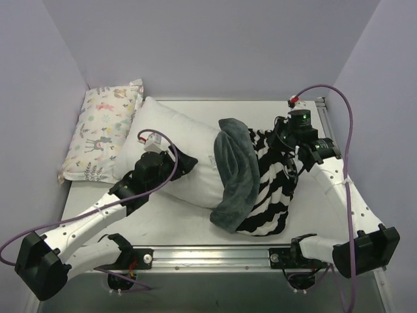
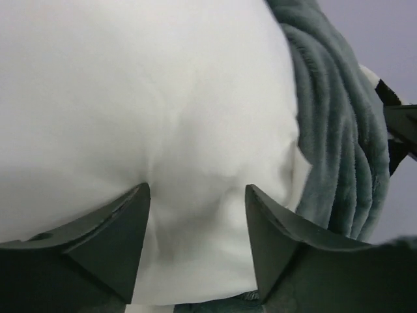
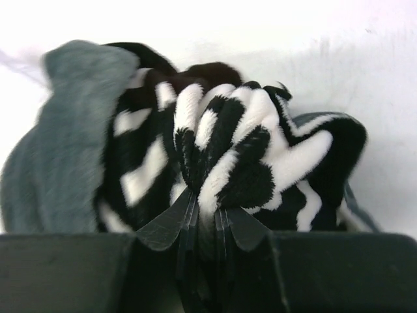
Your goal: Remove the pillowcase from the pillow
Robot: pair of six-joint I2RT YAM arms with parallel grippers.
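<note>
The white pillow lies across the table's middle, its right end still inside the pillowcase. The pillowcase is bunched over that end, with its grey-green plush rolled back and its zebra-striped face outward. My left gripper presses on the pillow's bare middle. In the left wrist view its fingers straddle a bulge of the white pillow, the gripper open. My right gripper is shut on a fold of the zebra fabric, pinched between the tips of the gripper.
A smaller pastel animal-print pillow lies at the back left against the wall. Lilac walls enclose the table on three sides. A metal rail runs along the near edge between the arm bases.
</note>
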